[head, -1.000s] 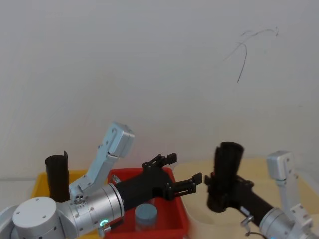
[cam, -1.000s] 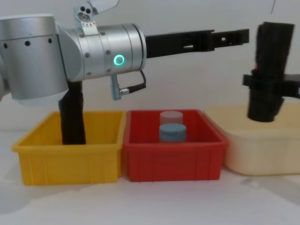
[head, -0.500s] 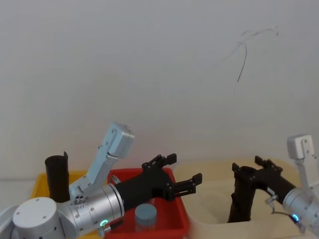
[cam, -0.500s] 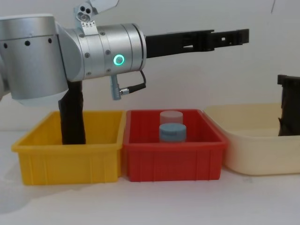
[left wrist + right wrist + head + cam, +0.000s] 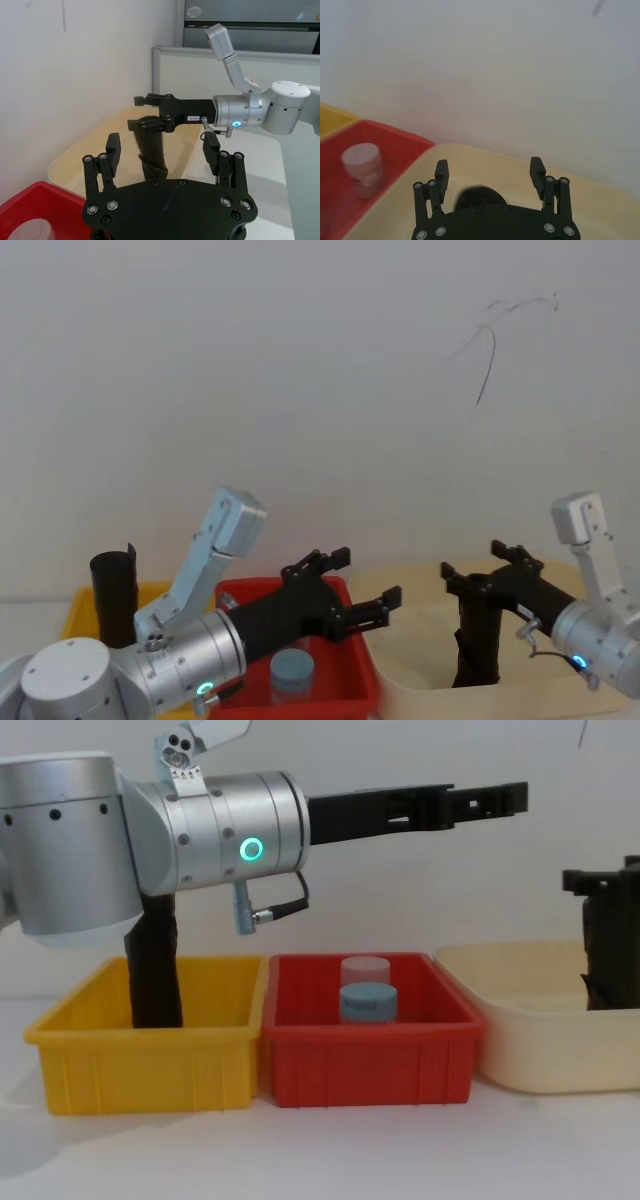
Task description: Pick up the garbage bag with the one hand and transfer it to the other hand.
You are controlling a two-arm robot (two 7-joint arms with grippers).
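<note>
The red bin (image 5: 365, 1065) holds a grey-blue canister (image 5: 368, 1003) and a pale one (image 5: 365, 968) behind it, perhaps frosted white. Left of the red bin stands a yellow bin (image 5: 150, 1065) with a matte black roll (image 5: 155, 980), right of it a cream bin (image 5: 540, 1040) with the black garbage bag (image 5: 478, 645). Above the red bin the silver arm (image 5: 200, 830) shows a green-glowing ring (image 5: 250, 849) and a black left gripper (image 5: 371, 575).

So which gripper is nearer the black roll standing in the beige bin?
Right. The right gripper is at the top of the roll, its open fingers on either side of it. The left gripper hangs open above the red bin, apart from the roll.
</note>
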